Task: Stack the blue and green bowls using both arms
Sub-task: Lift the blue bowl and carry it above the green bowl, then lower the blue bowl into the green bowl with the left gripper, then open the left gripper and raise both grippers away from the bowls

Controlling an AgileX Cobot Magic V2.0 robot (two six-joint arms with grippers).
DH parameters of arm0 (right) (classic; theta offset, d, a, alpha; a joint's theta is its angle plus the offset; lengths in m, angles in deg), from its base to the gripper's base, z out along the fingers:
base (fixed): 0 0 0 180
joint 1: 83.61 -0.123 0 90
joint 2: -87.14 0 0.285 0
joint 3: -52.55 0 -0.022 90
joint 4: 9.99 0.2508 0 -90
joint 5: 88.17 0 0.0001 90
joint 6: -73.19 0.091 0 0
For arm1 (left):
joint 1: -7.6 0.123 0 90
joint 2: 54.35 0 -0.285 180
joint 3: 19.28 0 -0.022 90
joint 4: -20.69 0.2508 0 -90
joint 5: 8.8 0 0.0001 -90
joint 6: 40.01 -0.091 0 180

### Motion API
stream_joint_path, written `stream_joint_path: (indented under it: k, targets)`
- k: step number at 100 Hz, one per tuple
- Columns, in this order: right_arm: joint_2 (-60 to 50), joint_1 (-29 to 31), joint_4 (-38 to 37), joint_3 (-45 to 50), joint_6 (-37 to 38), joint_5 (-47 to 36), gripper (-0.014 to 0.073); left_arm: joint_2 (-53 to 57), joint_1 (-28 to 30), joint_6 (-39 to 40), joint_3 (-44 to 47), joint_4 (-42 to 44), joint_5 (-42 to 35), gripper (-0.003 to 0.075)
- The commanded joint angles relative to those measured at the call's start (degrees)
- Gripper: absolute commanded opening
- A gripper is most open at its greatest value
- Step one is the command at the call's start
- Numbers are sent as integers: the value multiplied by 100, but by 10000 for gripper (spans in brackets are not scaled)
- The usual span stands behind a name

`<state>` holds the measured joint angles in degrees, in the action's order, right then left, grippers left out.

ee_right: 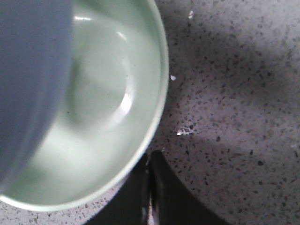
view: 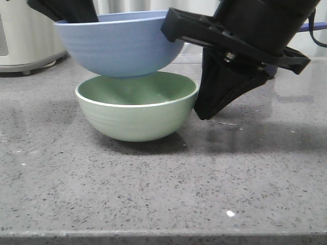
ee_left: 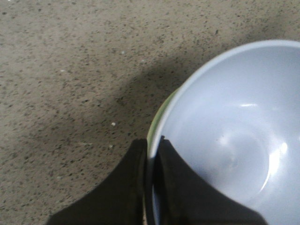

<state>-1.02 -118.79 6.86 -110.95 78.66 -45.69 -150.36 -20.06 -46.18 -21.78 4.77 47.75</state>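
Front view is showing the right gripper (view: pixel 207 113) hanging with its jaws pressed together on nothing, at three o'clock of the green bowl (view: pixel 137 109). The left gripper (ee_left: pixel 151 176) is pinching the blue bowl (view: pixel 118 43) by its rim, hovering off-centre over the green one. Releasing now is risking a tilted landing.

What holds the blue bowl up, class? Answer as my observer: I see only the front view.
Observer: The left hand pinches the blue bowl by its rim, one finger inside and one outside.
Operator: Is anything inside that bowl?
Observer: No, it is empty.
Operator: Is the right hand gripping the green bowl?
Observer: No. Its fingers are closed together just outside the green rim, with nothing between them.
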Motion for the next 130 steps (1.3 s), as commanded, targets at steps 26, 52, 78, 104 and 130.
stream_joint_path:
  k: [26, 52, 78, 104, 130]
  targets:
    - [-173, -17, 90, -128, -42, -214, -68, 35, -137, -1, -252, -260, -204, -20]
    - [-173, -17, 90, -128, -42, -214, -68, 35, -137, -1, -252, -287, -204, -13]
    - [-173, -17, 90, -128, -42, -214, -68, 35, -124, -1, -252, -381, -193, 238]
    - [-173, -17, 90, -128, -42, -214, -68, 45, -124, -1, -252, -422, -132, 290]
    - [-200, -7, 90, -128, -42, -248, -68, 262, -116, 129, -252, -10, -287, 279]
